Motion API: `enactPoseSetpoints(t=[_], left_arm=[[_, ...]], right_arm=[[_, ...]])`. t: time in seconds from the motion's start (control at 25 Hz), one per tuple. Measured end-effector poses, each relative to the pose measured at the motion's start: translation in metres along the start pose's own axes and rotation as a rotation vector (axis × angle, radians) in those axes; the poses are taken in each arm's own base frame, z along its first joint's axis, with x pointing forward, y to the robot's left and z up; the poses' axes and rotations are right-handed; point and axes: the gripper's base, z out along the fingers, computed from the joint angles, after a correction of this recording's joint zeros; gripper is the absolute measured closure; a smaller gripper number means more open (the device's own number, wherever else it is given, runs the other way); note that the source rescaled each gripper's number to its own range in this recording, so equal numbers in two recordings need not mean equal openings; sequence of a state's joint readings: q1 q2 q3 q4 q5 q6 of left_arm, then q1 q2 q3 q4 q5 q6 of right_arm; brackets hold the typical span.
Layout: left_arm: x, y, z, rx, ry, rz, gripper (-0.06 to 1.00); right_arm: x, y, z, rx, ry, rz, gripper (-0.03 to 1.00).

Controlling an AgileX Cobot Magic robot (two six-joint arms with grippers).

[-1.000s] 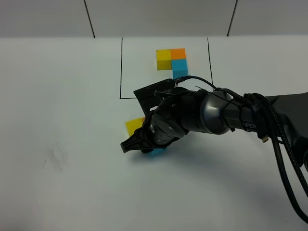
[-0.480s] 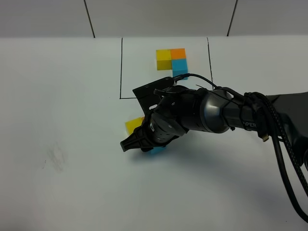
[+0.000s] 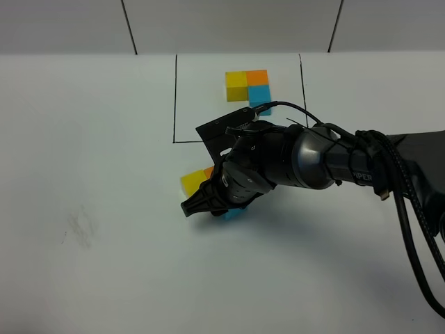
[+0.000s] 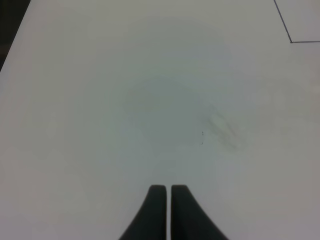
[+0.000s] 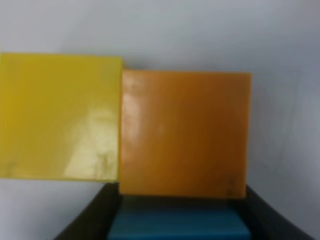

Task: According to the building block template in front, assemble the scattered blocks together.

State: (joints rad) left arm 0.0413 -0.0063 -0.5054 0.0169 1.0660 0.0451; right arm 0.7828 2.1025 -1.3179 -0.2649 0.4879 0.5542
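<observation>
Right wrist view: the right tool pinches the blue block, now pushed against the orange block, which touches the yellow block. The L looks formed, matching the farther template. The left tool is pressed together, idle.

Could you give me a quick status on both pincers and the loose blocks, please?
Left pincer shut, empty, over bare table. Right pincer closed on blue block, set against orange block; yellow block beside orange. Template untouched. Nothing in the way.
</observation>
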Motion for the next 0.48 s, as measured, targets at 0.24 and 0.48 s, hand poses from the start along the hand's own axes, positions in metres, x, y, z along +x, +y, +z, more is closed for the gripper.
enactPoseSetpoints(t=[0.24,0.48], left_arm=[[0.0,0.0,0.0,0.0,0.0,0.0,0.94],[0.0,0.0,0.0,0.0,0.0,0.0,0.94]], right_arm=[[0.0044,-0.0003,0.0094,0.008,0.023,-0.006,0.46],[0.004,0.0003,0.0109,0.004,0.017,-0.007,0.46]])
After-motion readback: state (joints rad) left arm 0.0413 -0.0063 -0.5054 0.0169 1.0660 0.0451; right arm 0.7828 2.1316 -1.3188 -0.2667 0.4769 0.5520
